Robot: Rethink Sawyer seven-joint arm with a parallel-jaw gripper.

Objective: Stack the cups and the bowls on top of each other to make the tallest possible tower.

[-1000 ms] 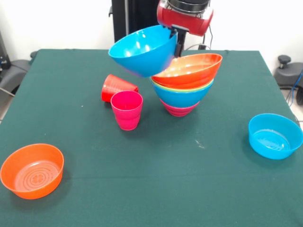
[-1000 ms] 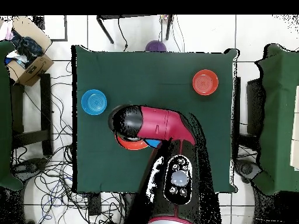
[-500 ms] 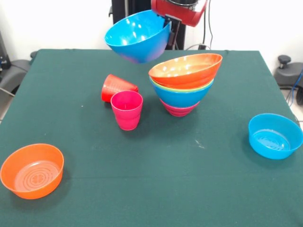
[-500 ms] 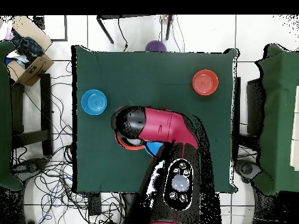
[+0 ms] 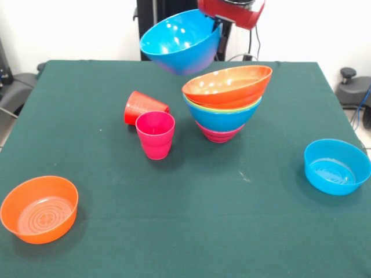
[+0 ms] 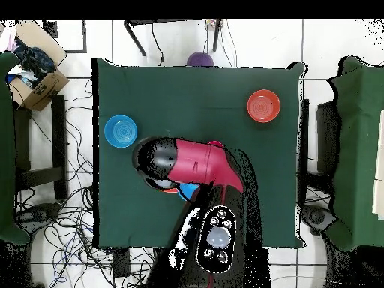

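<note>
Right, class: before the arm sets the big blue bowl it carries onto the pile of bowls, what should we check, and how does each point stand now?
1. Large glossy blue plastic bowl held off the table: ok, it hangs tilted from the gripper.
2. Grip on its rim: cannot tell; the jaws are hidden behind the bowl.
3. Nested pile of bowls upright: not ok; the large orange bowl on top sits tilted.
4. Blue bowl over the pile: not ok; it hangs up and to the picture's left.
5. Upright pink plastic cup and tipped red-orange cup clear of the pile: ok.
</note>
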